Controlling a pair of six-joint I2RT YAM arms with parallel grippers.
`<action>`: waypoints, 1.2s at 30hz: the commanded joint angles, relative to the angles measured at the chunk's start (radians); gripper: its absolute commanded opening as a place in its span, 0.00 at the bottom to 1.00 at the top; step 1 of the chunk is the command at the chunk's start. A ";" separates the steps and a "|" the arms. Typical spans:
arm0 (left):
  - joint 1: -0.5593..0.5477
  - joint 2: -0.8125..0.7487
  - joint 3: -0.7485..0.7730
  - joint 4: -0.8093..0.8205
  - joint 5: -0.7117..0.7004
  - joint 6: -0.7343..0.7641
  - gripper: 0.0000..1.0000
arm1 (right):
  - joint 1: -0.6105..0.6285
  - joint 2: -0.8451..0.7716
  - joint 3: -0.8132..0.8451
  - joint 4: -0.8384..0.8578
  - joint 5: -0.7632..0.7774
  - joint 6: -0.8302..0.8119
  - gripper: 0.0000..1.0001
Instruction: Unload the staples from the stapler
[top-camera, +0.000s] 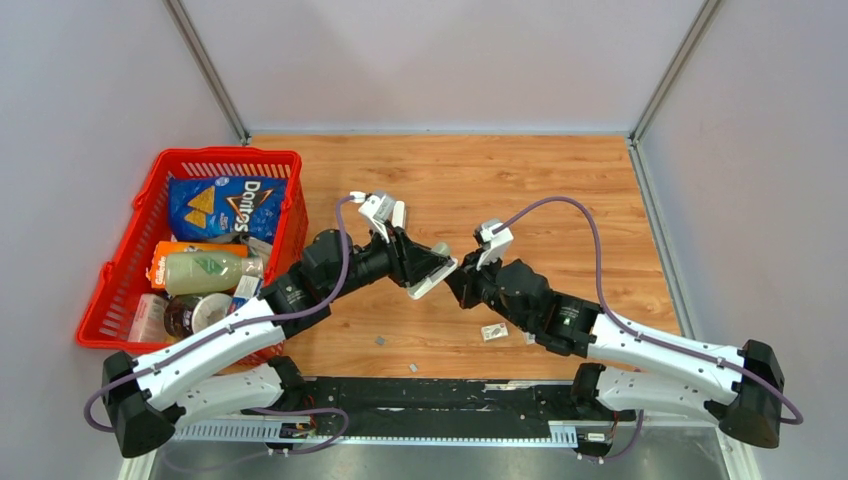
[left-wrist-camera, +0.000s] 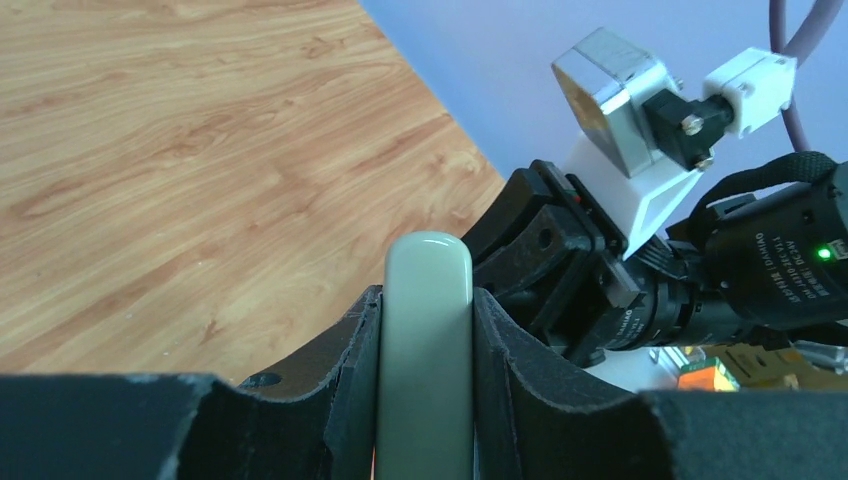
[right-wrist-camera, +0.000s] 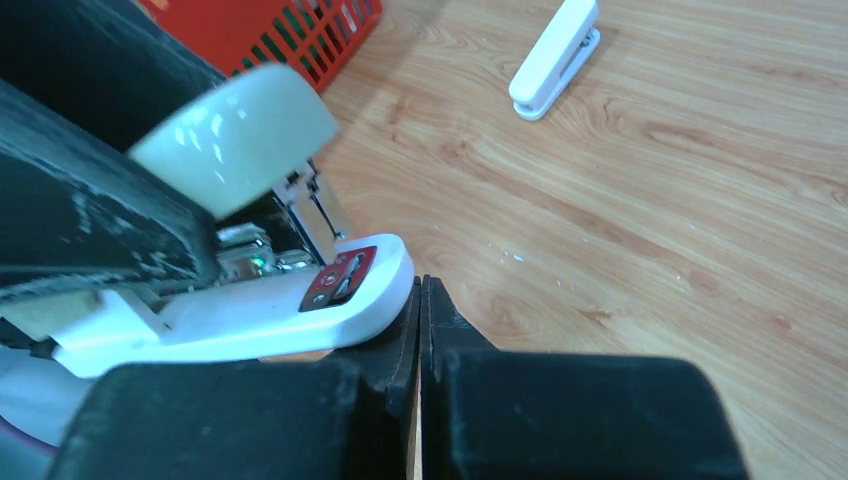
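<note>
My left gripper (top-camera: 418, 262) is shut on a stapler (top-camera: 434, 279) and holds it above the table; in the left wrist view its pale grey-green top (left-wrist-camera: 428, 330) sits clamped between the black fingers (left-wrist-camera: 345, 350). In the right wrist view the stapler hangs open, with the top (right-wrist-camera: 235, 140) raised above a white base (right-wrist-camera: 240, 318) that has a red plate. My right gripper (right-wrist-camera: 420, 295) is shut, with nothing visible between the jaws, its tip touching the front of that base. Small white printed boxes lie on the wood below the right arm.
A second white stapler (right-wrist-camera: 555, 58) lies on the table beyond the grippers. A red basket (top-camera: 228, 152) with a chip bag, bottles and jars stands at the left. Small staple bits (top-camera: 381, 341) lie near the front edge.
</note>
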 joint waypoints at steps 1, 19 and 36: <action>-0.004 -0.035 -0.028 0.134 0.053 -0.050 0.00 | -0.032 0.016 0.108 0.107 -0.041 0.027 0.00; -0.022 0.080 -0.049 0.231 0.240 -0.037 0.00 | -0.149 0.238 0.498 0.093 -0.455 0.057 0.00; -0.022 0.037 0.070 -0.007 -0.042 0.123 0.00 | -0.175 0.014 0.311 -0.191 -0.158 -0.016 0.00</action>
